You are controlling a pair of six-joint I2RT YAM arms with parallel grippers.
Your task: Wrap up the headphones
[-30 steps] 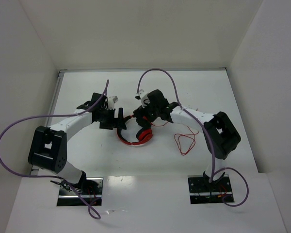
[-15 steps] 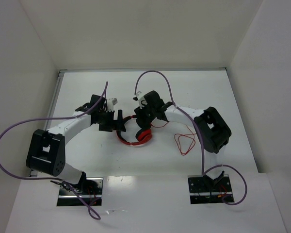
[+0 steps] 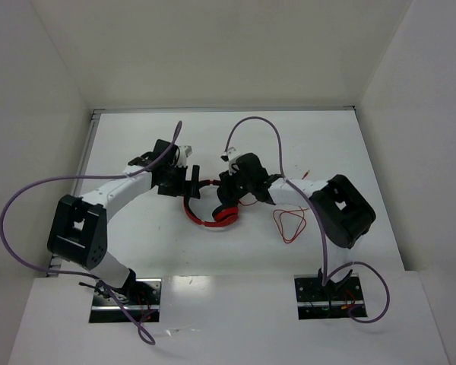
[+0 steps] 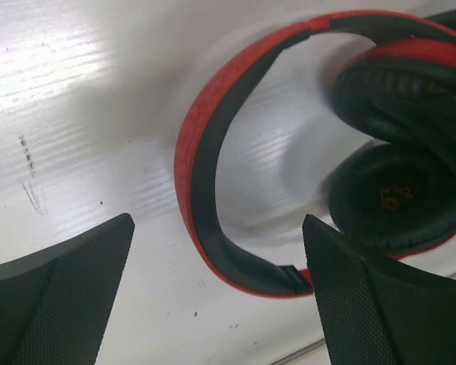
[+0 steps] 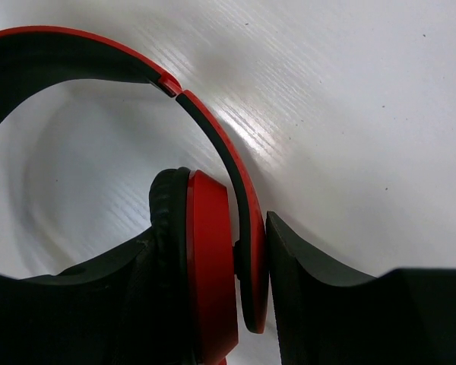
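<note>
- The red and black headphones (image 3: 210, 220) lay flat near the centre of the white table (image 3: 137, 144), with the headband curving from 12 round to 6 o'clock and a red ear cup at about 4 o'clock.
- The left gripper (image 3: 191, 182) was at about 10 o'clock of the headphones. In its wrist view its two black fingers (image 4: 68, 296) stood wide apart, with the headband (image 4: 201, 152) lying between them and neither finger touching it.
- The right gripper (image 3: 229, 199) was at about 1 o'clock of the headphones. Its fingers (image 5: 327, 312) were clamped on the ear cup (image 5: 209, 258), one pressed against the headband's end.
- The thin red cable (image 3: 289, 225) lay in a loose loop at 3 o'clock of the headphones, apart from both grippers.
</note>
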